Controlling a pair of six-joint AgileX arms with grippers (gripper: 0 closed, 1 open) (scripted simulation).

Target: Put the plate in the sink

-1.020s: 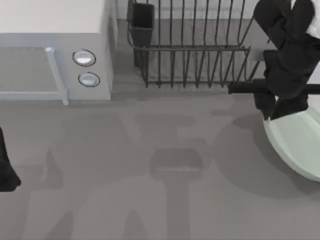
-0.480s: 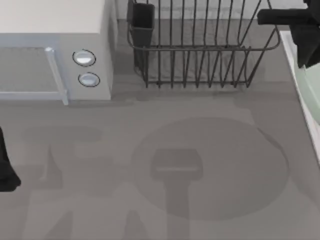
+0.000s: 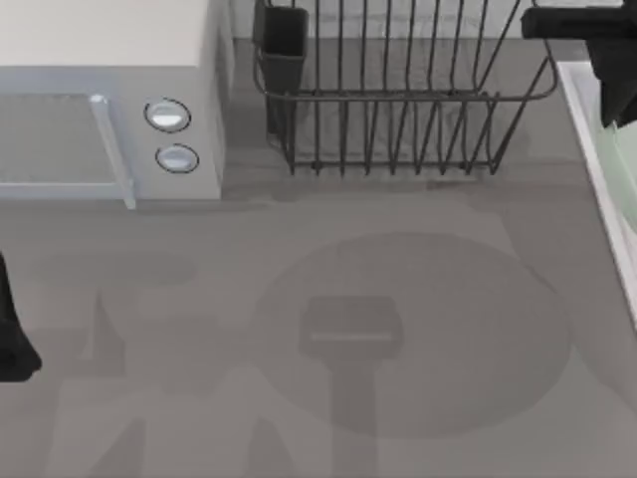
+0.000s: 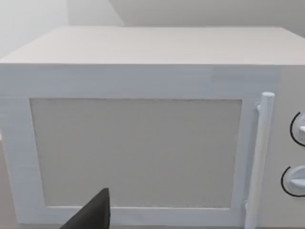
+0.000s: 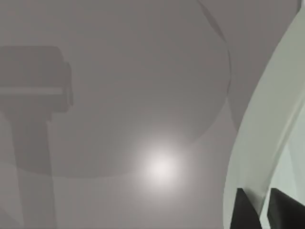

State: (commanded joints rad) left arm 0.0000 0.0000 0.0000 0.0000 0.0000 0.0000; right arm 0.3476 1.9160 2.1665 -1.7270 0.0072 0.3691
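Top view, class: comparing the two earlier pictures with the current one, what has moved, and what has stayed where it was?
The right end effector, clamped on the plate, carried it from the table's right side away toward the dish rack's right end, over the sink rim; lately it barely shifted. The microwave, the rack and the left arm at the left edge stayed put.

Right arm [image 3: 597, 50] sits upper right above the pale green plate [image 3: 619, 164] at the sink [image 3: 582, 119] edge; microwave [image 3: 109, 100] upper left, dish rack [image 3: 398, 100] top centre
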